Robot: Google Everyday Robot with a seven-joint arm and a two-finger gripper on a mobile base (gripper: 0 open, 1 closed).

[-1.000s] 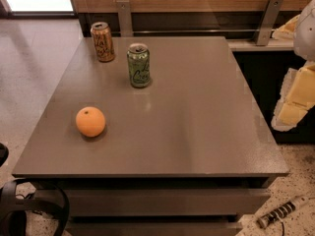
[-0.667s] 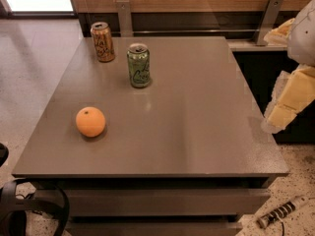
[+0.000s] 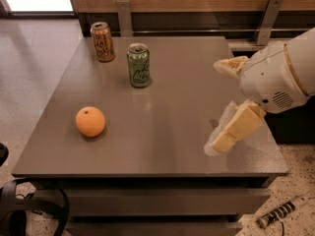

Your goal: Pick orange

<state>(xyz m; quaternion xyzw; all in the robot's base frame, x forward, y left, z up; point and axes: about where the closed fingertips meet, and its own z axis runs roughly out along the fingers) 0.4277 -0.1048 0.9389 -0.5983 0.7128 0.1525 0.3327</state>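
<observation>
The orange [image 3: 90,121] is a round orange fruit with a small dark stem dimple. It sits on the grey table [image 3: 167,92] near its front left. My gripper [image 3: 215,107] has come in from the right, over the table's right side, far to the right of the orange. Its two pale yellow fingers stand wide apart, one fingertip [image 3: 227,65] above and one [image 3: 224,141] nearer the front, both well above the table top. The gripper is open and holds nothing.
A green drink can [image 3: 139,65] stands upright at the table's middle back. An orange-brown drink can [image 3: 102,42] stands at the back left. A wooden wall with metal brackets [image 3: 269,14] runs behind the table. Cables [image 3: 24,205] lie on the floor at the front left.
My arm has swung in from the right edge of the view to over the table's right side. The orange and both cans have not moved.
</observation>
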